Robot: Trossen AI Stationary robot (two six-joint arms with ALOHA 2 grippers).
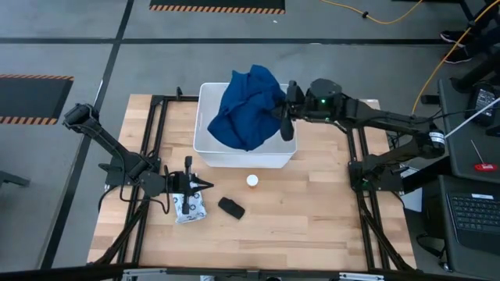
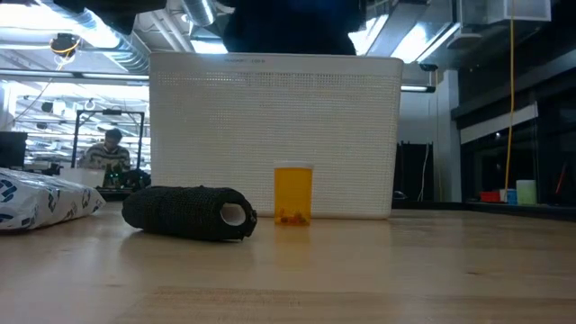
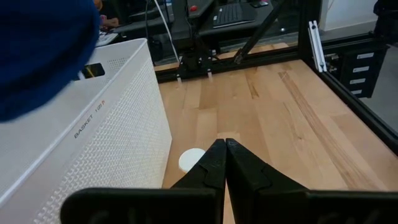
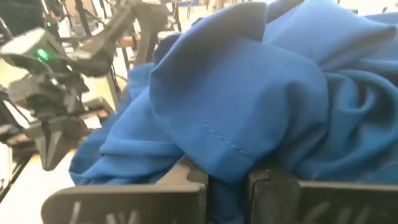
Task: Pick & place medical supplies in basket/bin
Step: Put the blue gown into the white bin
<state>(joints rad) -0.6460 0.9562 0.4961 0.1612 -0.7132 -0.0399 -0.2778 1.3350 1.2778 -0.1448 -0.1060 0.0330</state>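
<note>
Cloth over the tub!
My right claw (image 1: 283,117) is clamped on the cloth (image 1: 246,105) above the tub (image 1: 205,144); left claw (image 1: 205,185) pinched empty; packet (image 1: 188,208), oblong (image 1: 230,208), bottle (image 1: 252,181) wait on the table.

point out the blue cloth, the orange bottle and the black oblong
blue cloth (image 1: 248,109), high view, middle of the bunched fabric over the tub
orange bottle (image 2: 292,193), low view, middle of its orange body
black oblong (image 1: 230,208), high view, centre of its top
</note>
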